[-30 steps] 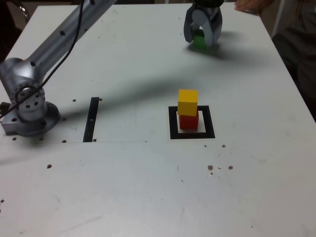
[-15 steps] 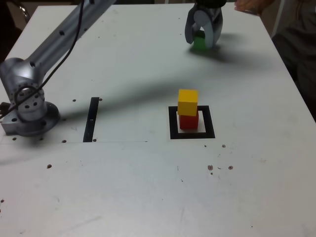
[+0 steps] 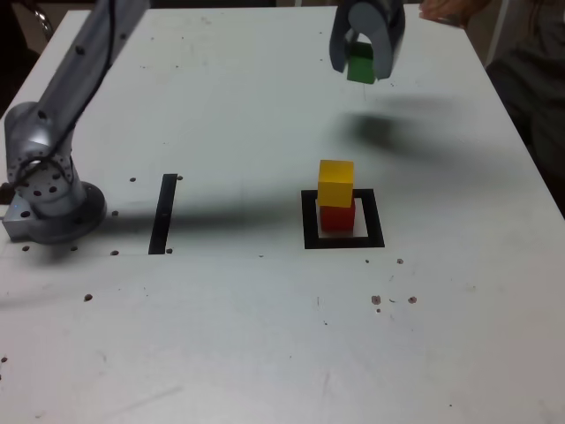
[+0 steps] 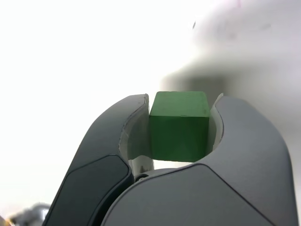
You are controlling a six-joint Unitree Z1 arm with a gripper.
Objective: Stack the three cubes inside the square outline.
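1. We see a white worktop (image 3: 265, 336) from the exterior view, with a grey robot arm (image 3: 79, 62) whose base (image 3: 48, 199) sits at about 9 o'clock.
2. The pincer (image 3: 363, 64) hangs at about 12 o'clock, near the far edge, above the surface with its shadow (image 3: 384, 128) on the worktop below it.
3. The pincer is pinching the green cube (image 3: 360, 64). In the wrist view the green cube (image 4: 179, 125) sits between the two grey fingers (image 4: 244, 136), which press against its opposite sides.
4. The square outline (image 3: 343, 238), a thick black frame with a white middle, lies just right of centre in the exterior view.
5. The red cube (image 3: 337, 216) stands inside the outline, and the yellow cube (image 3: 335, 183) rests on top of it, turned slightly out of line with it.
6. The green cube is well apart from that stack, at the stack's 12 o'clock.
7. A straight black strip (image 3: 163, 213) lies flat between the arm's base and the square outline.
8. Small dark specks (image 3: 393, 300) dot the worktop toward 5 o'clock.
9. Part of a person's hand (image 3: 450, 9) shows at the far edge, toward 1 o'clock.
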